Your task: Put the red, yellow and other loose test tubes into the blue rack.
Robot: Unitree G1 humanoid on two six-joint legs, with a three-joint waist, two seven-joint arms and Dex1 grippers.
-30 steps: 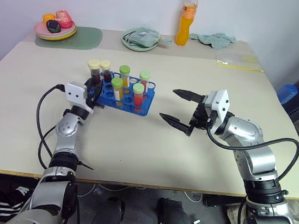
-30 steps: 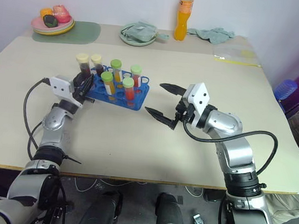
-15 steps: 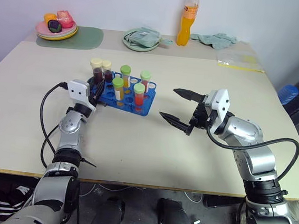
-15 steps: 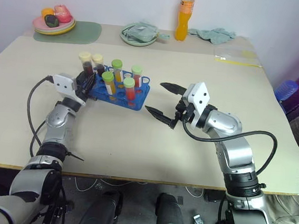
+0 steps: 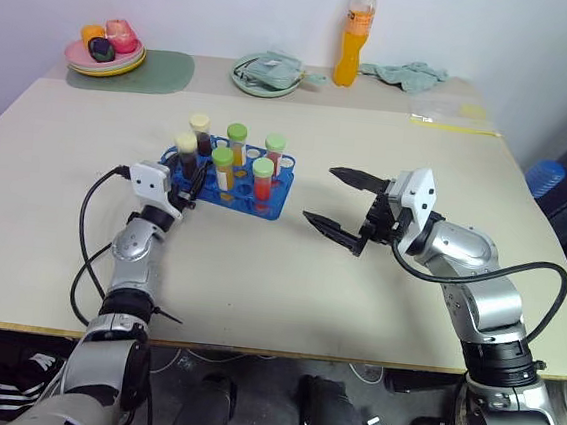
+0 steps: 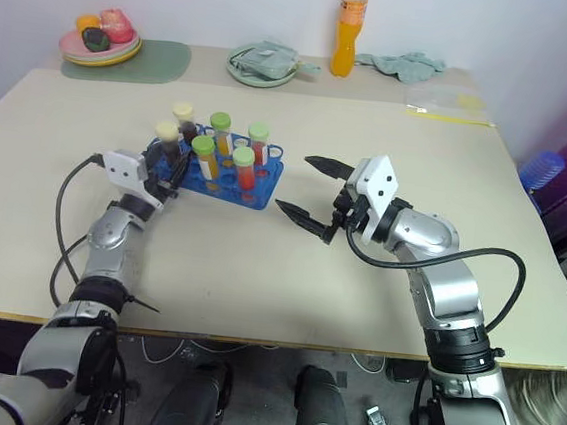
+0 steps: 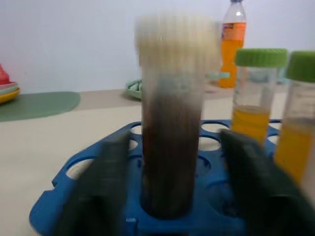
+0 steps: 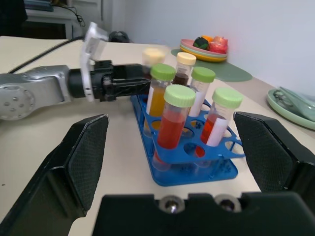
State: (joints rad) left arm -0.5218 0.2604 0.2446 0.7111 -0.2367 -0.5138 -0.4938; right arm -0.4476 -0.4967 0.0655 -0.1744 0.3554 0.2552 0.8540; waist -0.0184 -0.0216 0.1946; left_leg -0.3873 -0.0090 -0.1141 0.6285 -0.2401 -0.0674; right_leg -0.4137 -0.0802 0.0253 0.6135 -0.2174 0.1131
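Note:
The blue rack stands left of the table's middle with several capped test tubes upright in it. Green-capped ones hold yellow and red liquid. Two cream-capped ones hold dark liquid; the nearer dark tube stands in the rack's left corner hole. My left gripper is open at that corner, and its fingers flank the dark tube without touching it. My right gripper hangs open and empty to the right of the rack, pointing at it.
Along the far edge are a plate of fruit on a green mat, a dish with a cloth, an orange drink bottle, a crumpled cloth and a clear bag.
The left gripper has opened and let go of the dark cream-capped tube, which now sits lower in the rack's corner hole. The right arm has not moved.

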